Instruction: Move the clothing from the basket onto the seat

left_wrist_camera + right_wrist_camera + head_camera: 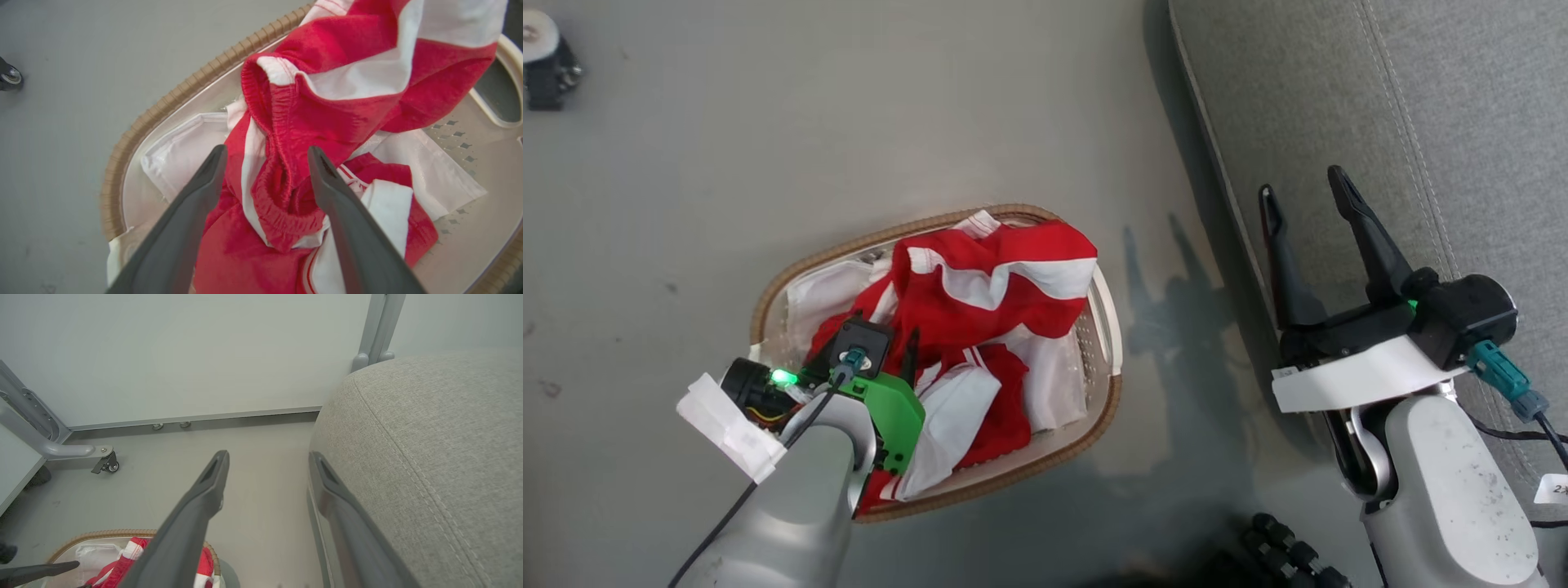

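The red and white clothing (pixel 992 286) lies heaped in the oval white basket (pixel 1107 327) with the brown woven rim, on the floor. My left gripper (pixel 886 347) hangs over the basket's near-left part, open. In the left wrist view its fingers straddle the red elastic waistband (pixel 278 122) of the clothing (pixel 347 102) without closing on it. My right gripper (pixel 1307 204) is open and holds nothing, held over the left edge of the grey seat (pixel 1421 122). The right wrist view shows the seat (pixel 441 449) beside the right fingers, and the basket (pixel 122 533) low at the left.
Loose white cloth lies in the basket under the garments. A caster wheel (pixel 547 57) stands at the far left of the grey floor. Ahead in the right wrist view are a pale wall and a metal frame on a caster (pixel 107 463).
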